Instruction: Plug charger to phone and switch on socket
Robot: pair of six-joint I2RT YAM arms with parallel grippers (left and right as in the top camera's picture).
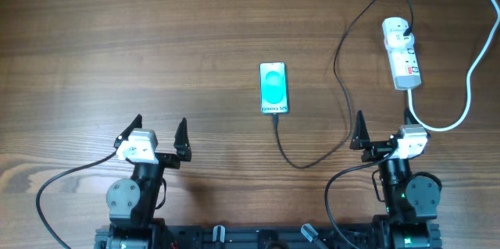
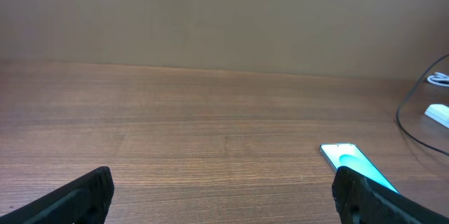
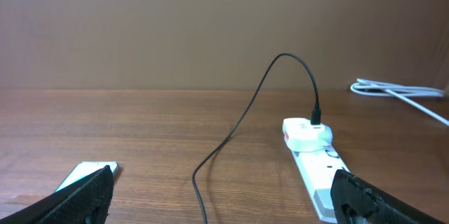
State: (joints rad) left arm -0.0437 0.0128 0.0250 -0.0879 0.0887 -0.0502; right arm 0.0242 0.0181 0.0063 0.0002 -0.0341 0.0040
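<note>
The phone point(image 1: 273, 87) lies flat mid-table, turquoise screen up; it also shows in the left wrist view point(image 2: 346, 158) and the right wrist view point(image 3: 87, 172). The charger, a thin black cable point(image 1: 341, 54), runs from a white adapter point(image 1: 394, 29) on the socket point(image 1: 403, 63), loops down and ends at the phone's near edge point(image 1: 275, 119). The socket, a white power strip, lies at the right; the right wrist view shows it point(image 3: 317, 176) with the cable point(image 3: 235, 129). My left gripper point(image 1: 158, 134) point(image 2: 224, 196) and right gripper point(image 1: 384, 129) point(image 3: 221, 196) are both open, empty, near the front edge.
A thick white cord point(image 1: 469, 77) runs from the socket's near end, curves right and goes off the far right corner; it shows in the right wrist view point(image 3: 393, 90). The table is brown wood point(image 1: 117, 38).
</note>
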